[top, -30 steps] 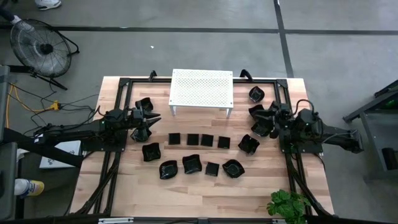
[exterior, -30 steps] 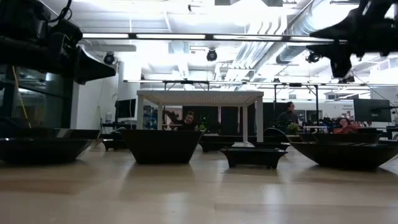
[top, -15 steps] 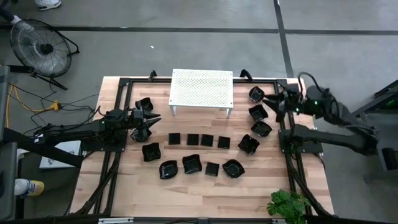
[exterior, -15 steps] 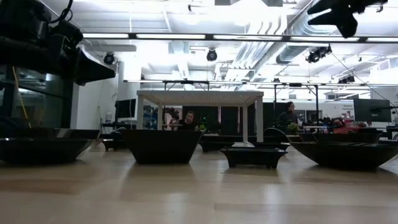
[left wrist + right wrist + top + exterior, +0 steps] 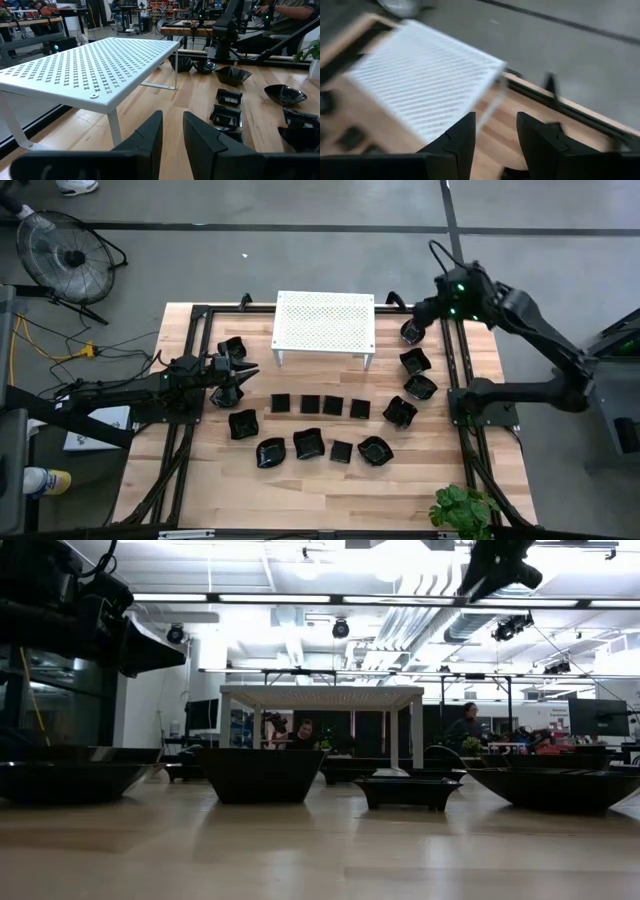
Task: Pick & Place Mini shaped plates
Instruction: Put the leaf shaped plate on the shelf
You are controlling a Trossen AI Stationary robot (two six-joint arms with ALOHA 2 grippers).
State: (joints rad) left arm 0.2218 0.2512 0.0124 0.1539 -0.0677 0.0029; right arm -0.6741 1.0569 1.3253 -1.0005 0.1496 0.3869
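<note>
1. Mini shaped plates (image 5: 309,405) lie scattered on the wooden table (image 5: 330,485): a row of 4 flat squares at centre, in front of the white perforated stand (image 5: 323,322); a looser arc of wavy-rimmed ones nearer the front edge; a column of 4 down the right side; 2 more at the left (image 5: 232,347).
2. Left gripper (image 5: 245,373) hovers low at the table's left, just beside the left plate and another dish (image 5: 242,423) a bit nearer the front. Its fingers (image 5: 150,135) stand a narrow gap apart with nothing between them. It points across the table toward the stand's leg and the square row.
3. The stand top carries no plates; I judge nothing is placed there yet.
4. Right gripper (image 5: 420,310) is raised high over the table's far right corner, well above the column's top plate (image 5: 412,332). Its fingers (image 5: 462,135) are moderately apart and empty, aimed toward the stand.
5. Key relation: the right column lies directly beneath and in front of the right gripper, so that arm is nearer it; the left arm is nearer the left dishes.
6. Next move is likely the right gripper going on toward the table's back edge, still raised; glossy curved edges could slip.
</note>
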